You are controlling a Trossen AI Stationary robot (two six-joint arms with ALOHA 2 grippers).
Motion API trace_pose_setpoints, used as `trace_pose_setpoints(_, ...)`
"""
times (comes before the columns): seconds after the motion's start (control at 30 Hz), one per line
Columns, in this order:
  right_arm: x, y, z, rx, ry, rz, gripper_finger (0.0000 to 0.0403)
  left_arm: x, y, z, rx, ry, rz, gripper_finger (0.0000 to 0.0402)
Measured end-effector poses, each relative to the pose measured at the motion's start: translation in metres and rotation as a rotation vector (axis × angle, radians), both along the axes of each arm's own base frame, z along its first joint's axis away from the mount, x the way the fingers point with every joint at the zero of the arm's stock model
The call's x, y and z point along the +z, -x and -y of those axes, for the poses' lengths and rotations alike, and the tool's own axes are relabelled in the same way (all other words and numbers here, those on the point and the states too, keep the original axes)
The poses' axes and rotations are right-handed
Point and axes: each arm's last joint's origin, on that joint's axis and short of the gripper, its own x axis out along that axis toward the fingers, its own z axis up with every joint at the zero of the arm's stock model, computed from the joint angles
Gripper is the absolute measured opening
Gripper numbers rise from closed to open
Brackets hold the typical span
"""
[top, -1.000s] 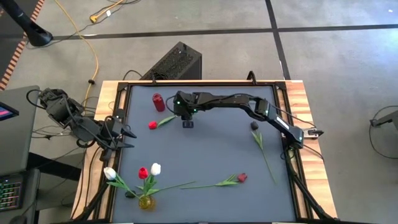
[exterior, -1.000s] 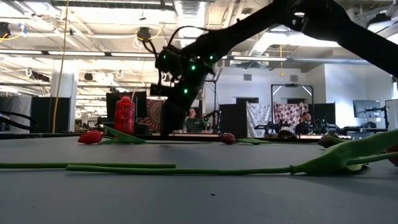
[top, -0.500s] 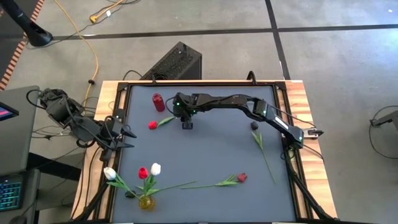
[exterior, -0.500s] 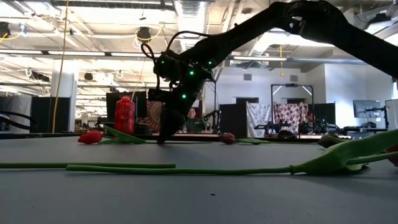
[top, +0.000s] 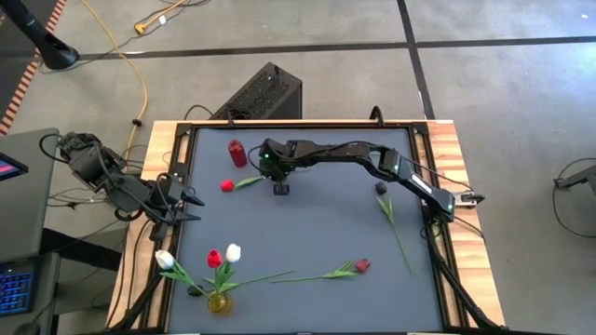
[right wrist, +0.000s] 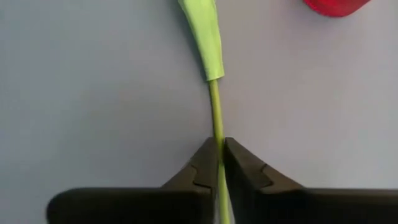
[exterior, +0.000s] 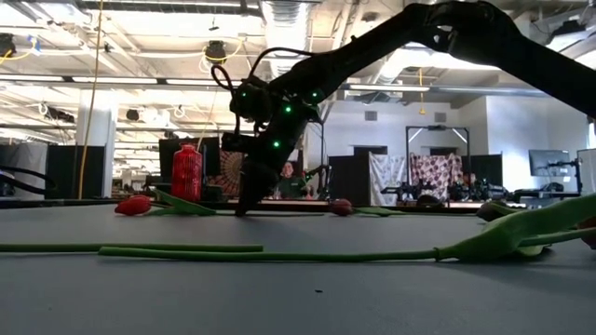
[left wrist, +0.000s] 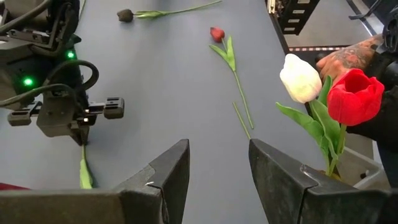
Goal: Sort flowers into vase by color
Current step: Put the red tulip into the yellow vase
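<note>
A red tulip point(top: 226, 185) lies at the table's far left, its green stem point(right wrist: 216, 112) running toward the right. My right gripper point(top: 279, 189) is down on that stem and shut on it; the low view shows its tips point(exterior: 244, 208) at the tabletop. A small red vase point(top: 238, 152) stands just beyond the tulip. At the near left, a yellow vase point(top: 219, 301) holds two white tulips and a red one. My left gripper point(top: 186, 200) waits open at the table's left edge. My right gripper pinches the red tulip's bare stem point(right wrist: 217, 134) between its two fingers, a little below the leaf point(right wrist: 204, 37) and away from the head. The fingers slant down from the table's right side. The tulip lies on the table.
A dark red tulip point(top: 361, 266) lies near the front with its stem pointing left. A dark-headed tulip point(top: 381, 187) lies at the right, its stem running toward the near edge. A person's arm point(left wrist: 348, 55) shows beyond the vase of flowers.
My right gripper has sunk the last bit onto the tabletop over the red tulip's stem, tipped slightly, and shut on the stem. The tulip stays lying where it was.
</note>
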Motion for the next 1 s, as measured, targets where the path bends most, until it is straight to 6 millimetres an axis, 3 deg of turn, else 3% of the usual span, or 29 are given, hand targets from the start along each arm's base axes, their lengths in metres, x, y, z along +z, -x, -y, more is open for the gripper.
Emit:
trace_pose_setpoints(0.23, -0.002, 0.002, -0.002, 0.030, 0.008, -0.032, 0.0021, 0.000, 0.000, 0.000, 0.000, 0.000, 0.000, 0.0154)
trace_pose_setpoints(0.5, 0.008, 0.006, -0.003, 0.000, -0.011, -0.037, 0.0017, 0.000, 0.000, 0.000, -0.004, -0.004, 0.000, 0.0154)
trace_pose_setpoints(1.0, 0.091, 0.030, -0.010, -0.057, -0.031, 0.023, 0.0017, 0.000, 0.000, 0.000, -0.004, -0.006, 0.001, 0.0154)
